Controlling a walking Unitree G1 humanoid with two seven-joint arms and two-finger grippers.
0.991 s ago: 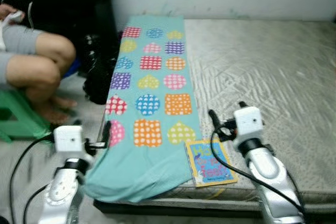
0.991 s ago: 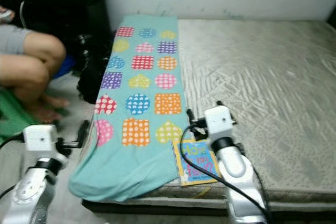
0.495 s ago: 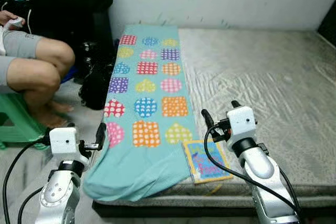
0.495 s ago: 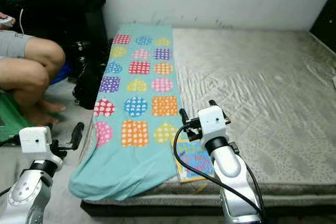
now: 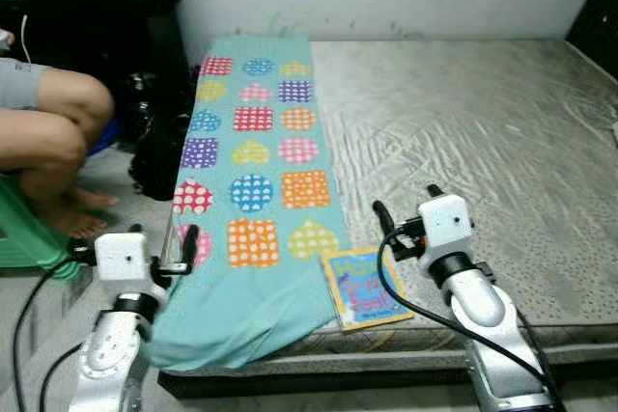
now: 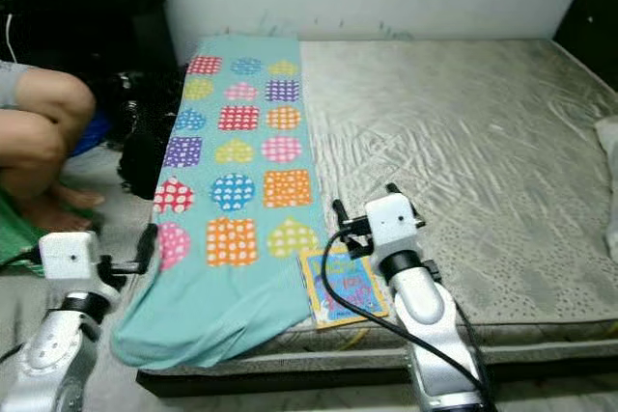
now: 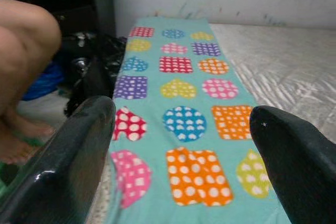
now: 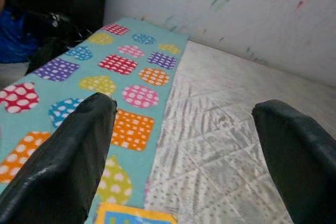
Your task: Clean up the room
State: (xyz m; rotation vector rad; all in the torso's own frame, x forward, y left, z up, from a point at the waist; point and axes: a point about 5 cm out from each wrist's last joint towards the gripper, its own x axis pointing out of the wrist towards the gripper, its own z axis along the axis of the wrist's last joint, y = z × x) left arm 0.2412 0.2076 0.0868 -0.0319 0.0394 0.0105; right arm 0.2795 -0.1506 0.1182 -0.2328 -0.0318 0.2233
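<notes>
I see both end effectors, left [image 5: 190,238] and right [image 5: 406,213], released, flanking the picture book [image 5: 364,288] at lower centre on the mattress [image 5: 483,132].

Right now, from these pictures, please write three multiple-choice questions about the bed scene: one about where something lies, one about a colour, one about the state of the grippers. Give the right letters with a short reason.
1. Where does the picture book lie?
A. On the mattress near its front edge, beside the patterned cloth
B. On the floor under the stool
C. Against the wall at the far end

2. What is the ground colour of the patterned cloth?
A. Red
B. Light turquoise
C. Black

3. How are the left gripper and the right gripper?
A. Both shut on the cloth
B. One holds the book
C. Both open and holding nothing

Answers: 1 A, the book rests at the near edge of the mattress, touching the cloth's side. 2 B, the cloth is turquoise with coloured dotted shapes. 3 C, each wrist view shows the two black fingers wide apart with nothing between them.
</notes>
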